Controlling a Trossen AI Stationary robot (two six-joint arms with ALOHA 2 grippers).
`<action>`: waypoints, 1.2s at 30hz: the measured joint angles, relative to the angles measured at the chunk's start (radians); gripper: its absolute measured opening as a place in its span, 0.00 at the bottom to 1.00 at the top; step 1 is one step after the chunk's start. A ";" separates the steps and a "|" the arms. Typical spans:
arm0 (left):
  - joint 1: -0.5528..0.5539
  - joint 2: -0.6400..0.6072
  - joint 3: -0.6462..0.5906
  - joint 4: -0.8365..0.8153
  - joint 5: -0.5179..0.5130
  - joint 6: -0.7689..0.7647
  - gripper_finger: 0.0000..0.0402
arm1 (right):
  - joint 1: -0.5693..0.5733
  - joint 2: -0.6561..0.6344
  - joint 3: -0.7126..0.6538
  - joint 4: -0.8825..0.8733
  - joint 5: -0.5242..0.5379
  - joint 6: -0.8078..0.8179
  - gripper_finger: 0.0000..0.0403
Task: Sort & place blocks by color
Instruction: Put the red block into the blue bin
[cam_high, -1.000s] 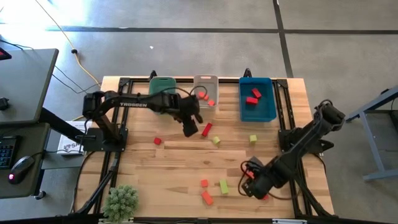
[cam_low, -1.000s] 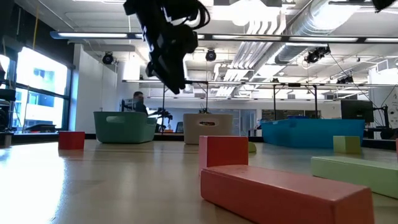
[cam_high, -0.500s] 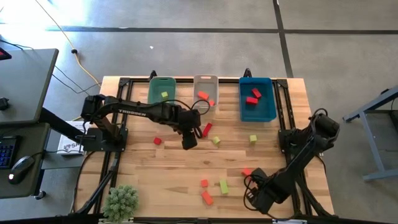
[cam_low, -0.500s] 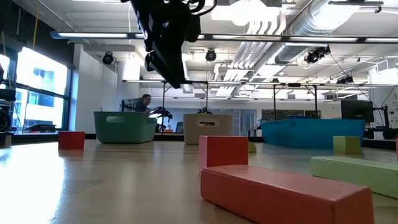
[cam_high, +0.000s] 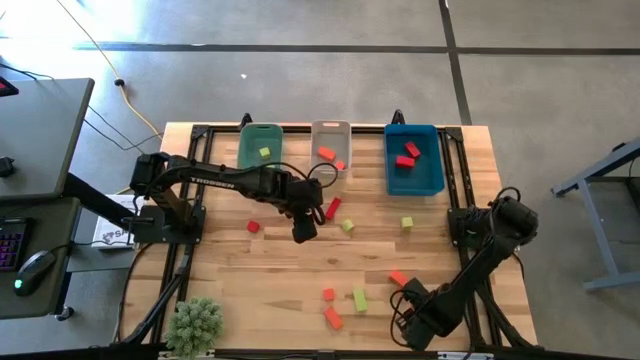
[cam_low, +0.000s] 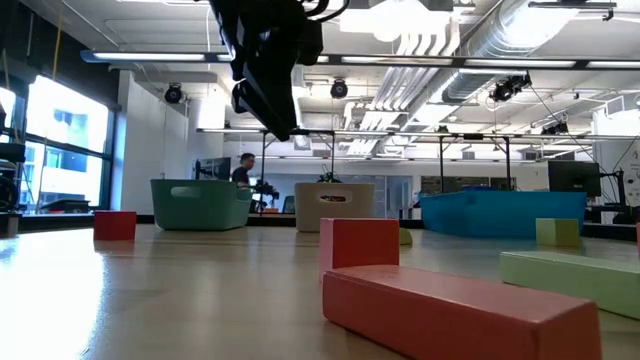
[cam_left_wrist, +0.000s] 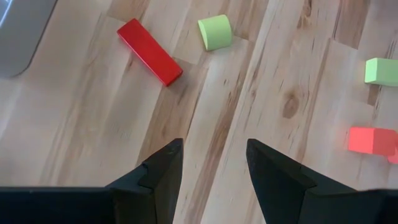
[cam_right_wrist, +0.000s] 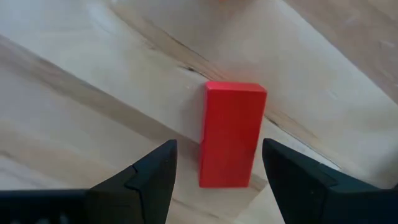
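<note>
Three bins stand along the far edge of the wooden surface (cam_high: 230, 290): green bin (cam_high: 260, 146) holding one yellow-green block (cam_high: 265, 152); white bin (cam_high: 331, 145) holding two orange-red blocks (cam_high: 327, 153); blue bin (cam_high: 414, 160) holding two deep red blocks (cam_high: 408, 155).

Loose blocks on the surface — a red bar (cam_high: 332, 208) and a yellow-green piece (cam_high: 347, 226) near the middle, a small red cube (cam_high: 253, 226) toward the left, a yellow-green cube (cam_high: 407, 223) toward the right, and near the front edge a small orange-red cube (cam_high: 328, 295), a yellow-green bar (cam_high: 360, 299) and an orange-red bar (cam_high: 333, 318). One more orange-red block (cam_high: 398, 277) lies just beside the right arm.

Left gripper (cam_high: 304, 230): raised above the middle of the surface, just beside the red bar, jaws parted and holding nothing.

Right gripper (cam_right_wrist: 214, 163): low at the front right of the surface, jaws spread wide with a red bar (cam_right_wrist: 231, 132) lying flat between the fingertips, not gripped.

Potted plant (cam_high: 195, 324) at the front left corner.
</note>
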 joint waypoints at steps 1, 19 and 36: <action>0.000 0.000 0.000 0.000 0.000 0.000 0.42 | 0.000 0.008 0.000 0.005 0.000 0.000 0.56; 0.017 0.000 0.000 0.010 -0.001 0.024 0.42 | -0.002 0.055 0.004 0.057 -0.002 0.024 0.24; 0.148 0.000 0.000 0.010 -0.001 0.024 0.42 | -0.037 -0.094 -0.003 0.050 0.026 0.045 0.24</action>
